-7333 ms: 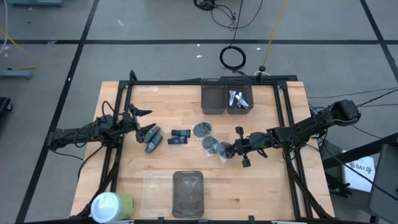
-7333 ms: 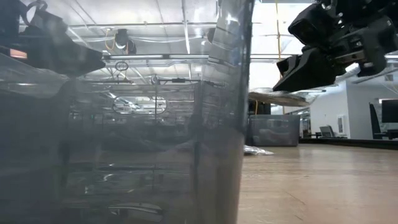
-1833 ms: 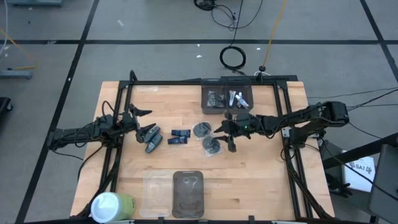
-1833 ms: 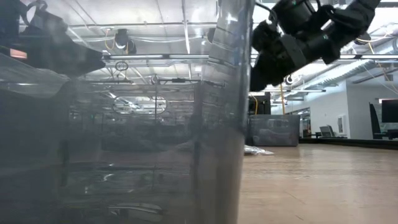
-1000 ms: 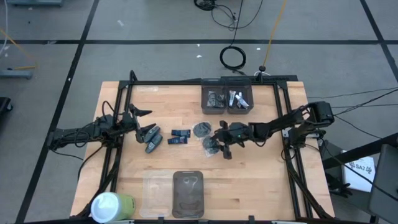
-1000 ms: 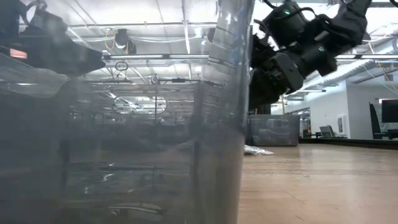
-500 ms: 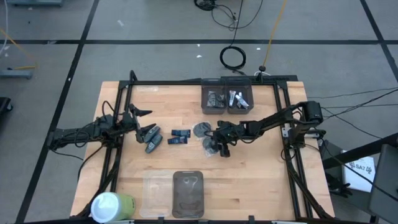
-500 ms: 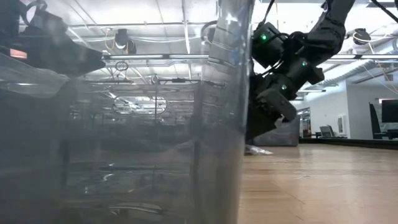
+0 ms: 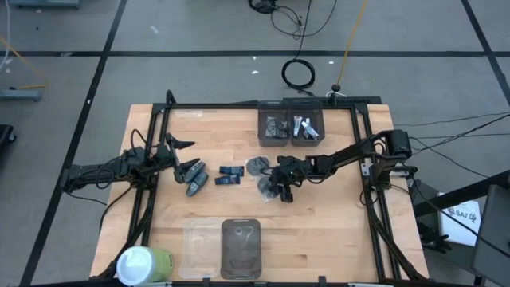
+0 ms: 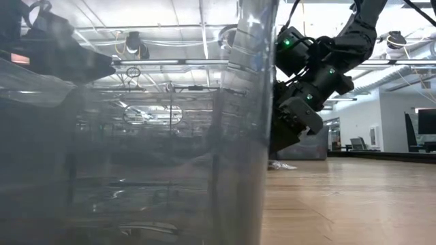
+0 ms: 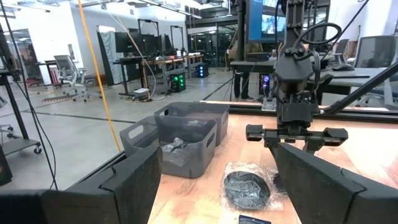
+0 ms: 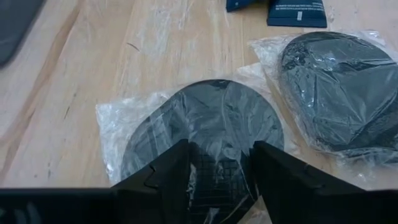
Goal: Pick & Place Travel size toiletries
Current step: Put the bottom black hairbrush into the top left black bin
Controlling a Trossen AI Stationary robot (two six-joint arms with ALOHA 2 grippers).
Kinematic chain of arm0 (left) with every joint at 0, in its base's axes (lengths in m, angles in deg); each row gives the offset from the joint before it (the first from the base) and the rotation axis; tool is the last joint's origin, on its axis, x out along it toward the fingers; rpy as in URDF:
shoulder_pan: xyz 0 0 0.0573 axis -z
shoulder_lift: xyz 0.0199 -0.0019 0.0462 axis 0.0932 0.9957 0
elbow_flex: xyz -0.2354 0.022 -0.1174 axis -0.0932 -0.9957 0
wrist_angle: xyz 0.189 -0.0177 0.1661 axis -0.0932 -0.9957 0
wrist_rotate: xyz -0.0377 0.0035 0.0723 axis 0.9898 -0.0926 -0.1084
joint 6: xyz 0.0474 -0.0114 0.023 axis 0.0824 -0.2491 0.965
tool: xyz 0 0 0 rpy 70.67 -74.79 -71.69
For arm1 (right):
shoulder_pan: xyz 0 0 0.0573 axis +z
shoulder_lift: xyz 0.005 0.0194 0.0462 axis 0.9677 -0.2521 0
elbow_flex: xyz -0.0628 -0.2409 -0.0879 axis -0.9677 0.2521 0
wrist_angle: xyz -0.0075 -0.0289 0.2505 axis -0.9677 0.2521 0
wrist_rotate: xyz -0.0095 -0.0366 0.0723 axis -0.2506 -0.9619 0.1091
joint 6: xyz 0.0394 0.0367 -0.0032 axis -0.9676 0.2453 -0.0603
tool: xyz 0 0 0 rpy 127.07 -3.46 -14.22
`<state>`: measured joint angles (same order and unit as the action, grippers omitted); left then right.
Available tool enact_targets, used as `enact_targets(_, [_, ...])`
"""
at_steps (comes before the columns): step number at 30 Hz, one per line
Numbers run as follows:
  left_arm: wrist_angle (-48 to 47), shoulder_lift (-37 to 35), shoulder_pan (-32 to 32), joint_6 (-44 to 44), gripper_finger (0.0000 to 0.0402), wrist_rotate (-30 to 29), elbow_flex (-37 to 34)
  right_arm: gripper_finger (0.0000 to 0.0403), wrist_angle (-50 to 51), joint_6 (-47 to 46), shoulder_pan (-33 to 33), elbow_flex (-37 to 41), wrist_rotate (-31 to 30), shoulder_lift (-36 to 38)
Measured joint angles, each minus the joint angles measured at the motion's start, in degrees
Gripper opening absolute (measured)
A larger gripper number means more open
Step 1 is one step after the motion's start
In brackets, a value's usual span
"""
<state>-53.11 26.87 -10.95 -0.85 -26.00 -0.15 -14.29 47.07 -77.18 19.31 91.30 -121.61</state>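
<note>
Only the right wrist view shows fingers (image 12: 278, 180) straddling the round packet (image 12: 205, 134).

Your bench (image 9: 335, 231) is pale wood with fine grain lines. The 2 round packets (image 12: 202, 140) (image 12: 339, 87) are dark grey, almost black, each in clear crinkled wrap; you see a faint grid texture on the nearer one. The 2 small packs (image 9: 231, 175) are dark blue, one with white print in the right wrist view. The 2 bins (image 9: 288, 127) are smoky grey and see-through. The cylinder (image 9: 143, 265) is white on top, green on the side. Both arms and the right fingers (image 12: 165, 177) are matte black. Floor (image 9: 199, 72) is grey with dark lines.
</note>
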Motion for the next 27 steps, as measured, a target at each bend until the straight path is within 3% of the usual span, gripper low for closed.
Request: enact_targets(27, [0.0, 0.0, 0.0, 0.0, 0.0310, 0.0, 0.0, 0.0053, 0.0, 0.0, 0.0, 0.2, -0.1, -0.2])
